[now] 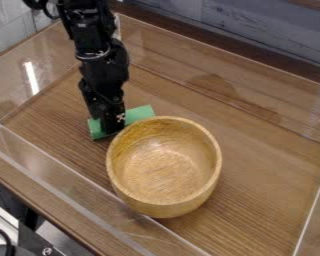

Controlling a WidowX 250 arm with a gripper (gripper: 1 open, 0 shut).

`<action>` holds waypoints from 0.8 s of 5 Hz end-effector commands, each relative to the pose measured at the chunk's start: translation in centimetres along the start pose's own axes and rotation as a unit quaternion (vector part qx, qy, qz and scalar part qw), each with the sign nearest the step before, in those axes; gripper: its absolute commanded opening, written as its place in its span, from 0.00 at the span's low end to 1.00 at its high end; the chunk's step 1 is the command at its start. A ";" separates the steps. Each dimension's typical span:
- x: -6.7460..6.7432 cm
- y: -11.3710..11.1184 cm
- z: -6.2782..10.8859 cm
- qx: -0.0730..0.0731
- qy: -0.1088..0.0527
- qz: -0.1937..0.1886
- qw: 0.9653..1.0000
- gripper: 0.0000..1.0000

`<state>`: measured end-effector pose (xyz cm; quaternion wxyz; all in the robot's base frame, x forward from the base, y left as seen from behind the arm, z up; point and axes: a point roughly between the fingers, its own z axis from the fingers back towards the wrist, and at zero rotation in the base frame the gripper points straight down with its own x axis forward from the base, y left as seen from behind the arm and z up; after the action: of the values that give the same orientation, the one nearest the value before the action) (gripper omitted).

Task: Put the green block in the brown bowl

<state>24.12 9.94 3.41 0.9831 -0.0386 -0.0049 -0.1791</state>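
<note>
Black arm reaching down from upper left, tool [109, 121] pointing straight down, fingers low.

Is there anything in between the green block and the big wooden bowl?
No. In the camera view, the green block sits right against the brown bowl's rim.

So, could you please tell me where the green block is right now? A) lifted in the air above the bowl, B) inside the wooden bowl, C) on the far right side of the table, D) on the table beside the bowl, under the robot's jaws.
D: the green block lies on the table just left of the bowl, with the gripper lowered onto it; the bowl's hollow is empty.
</note>
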 end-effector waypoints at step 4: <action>0.4 -0.5 3.1 -0.013 0.000 0.032 0.999 1.00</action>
<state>23.26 9.17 4.78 0.9865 -0.0706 0.0304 -0.1445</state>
